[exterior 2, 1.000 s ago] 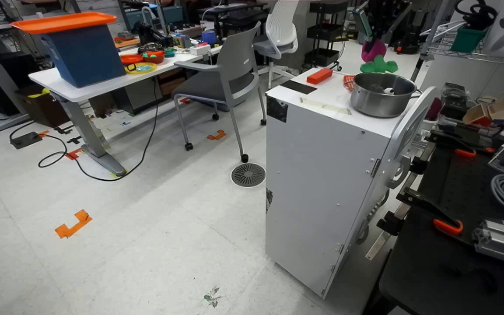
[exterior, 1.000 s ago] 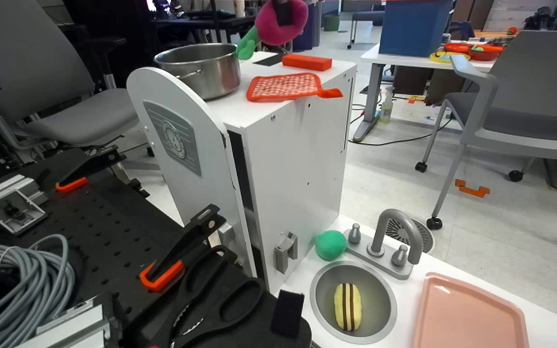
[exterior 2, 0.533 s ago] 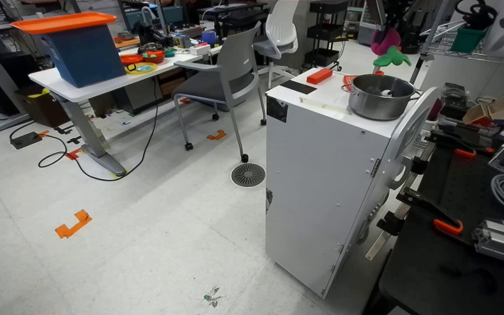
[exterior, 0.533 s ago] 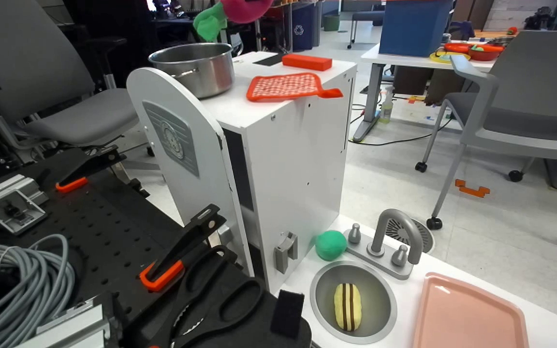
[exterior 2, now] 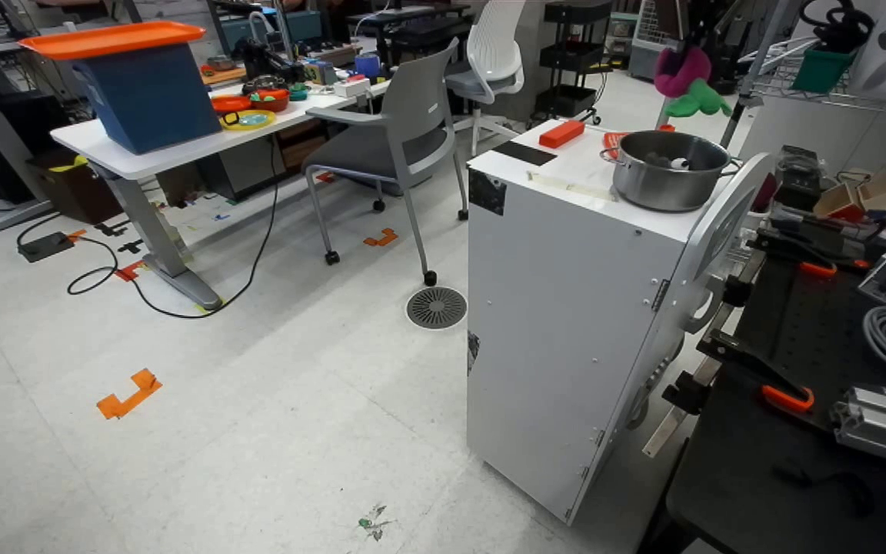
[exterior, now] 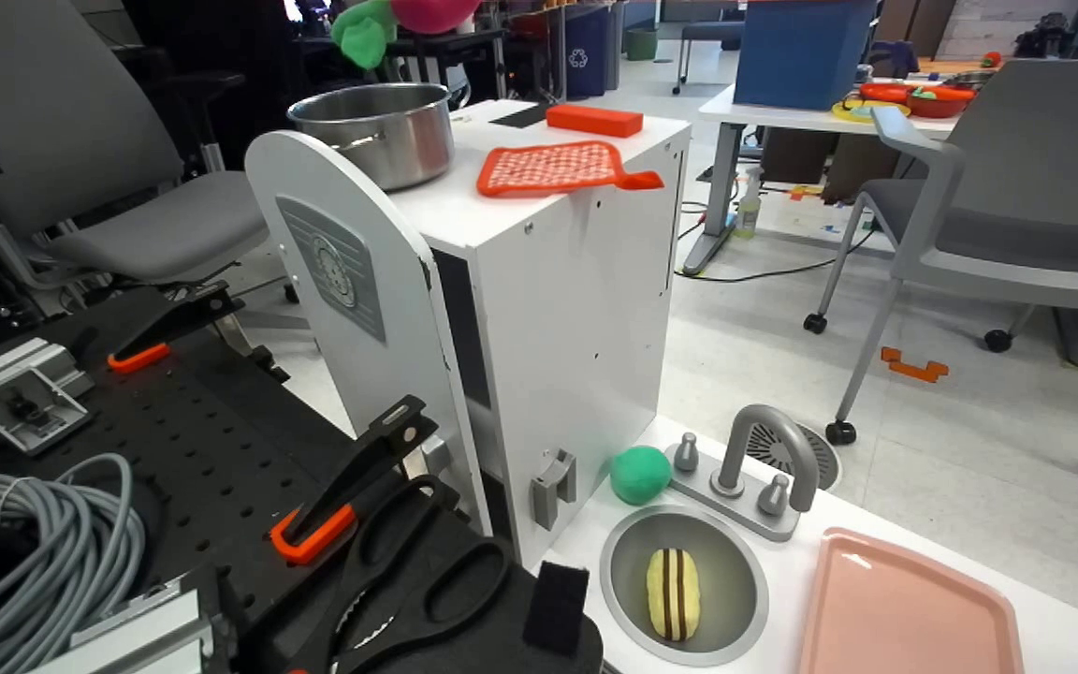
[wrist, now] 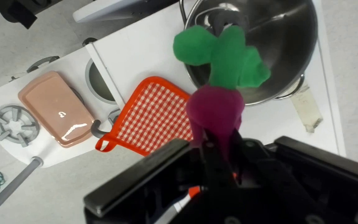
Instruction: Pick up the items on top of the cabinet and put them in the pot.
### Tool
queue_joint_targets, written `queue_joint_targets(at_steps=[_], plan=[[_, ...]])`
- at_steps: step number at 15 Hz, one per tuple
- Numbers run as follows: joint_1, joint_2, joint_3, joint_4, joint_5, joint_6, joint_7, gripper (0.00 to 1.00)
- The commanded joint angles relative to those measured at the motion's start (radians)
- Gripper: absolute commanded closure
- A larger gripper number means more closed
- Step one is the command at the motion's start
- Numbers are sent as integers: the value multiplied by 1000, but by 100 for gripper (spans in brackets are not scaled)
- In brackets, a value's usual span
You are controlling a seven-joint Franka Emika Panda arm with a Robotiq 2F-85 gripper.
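Note:
My gripper is shut on the tapered end of a magenta plush vegetable toy with green leaves; it also shows in both exterior views. The toy is above rim level, its leaves overlapping the steel pot in the wrist view. The pot stands on the white cabinet. A grey and white item lies in it. On the cabinet top also lie a red checkered pot holder and an orange-red block.
An arched panel rises at the cabinet's edge beside the pot. Lower down are a faucet, a sink with a striped yellow toy, a green ball and a pink tray. A black table holds clamps.
The held toy has risen and moved left in one exterior view and right in another, away from the pot holder's side. The pot has shifted slightly left in both exterior views.

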State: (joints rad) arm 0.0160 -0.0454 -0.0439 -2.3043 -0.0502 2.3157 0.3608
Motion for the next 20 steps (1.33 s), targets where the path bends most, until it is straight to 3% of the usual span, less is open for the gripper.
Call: queue_joint_targets(at_steps=[1,8,9,11,18,20], plan=[[-1,-31,21,-26,88,5,-137,97],[3,-22,47,-49,126,-7,-285,97],[3,-22,49,-54,124,-7,-294,65],[2,-22,52,-60,119,-9,-303,56],[-2,-22,52,-61,113,-13,-297,6],[-4,-25,51,-61,114,-7,-299,0]])
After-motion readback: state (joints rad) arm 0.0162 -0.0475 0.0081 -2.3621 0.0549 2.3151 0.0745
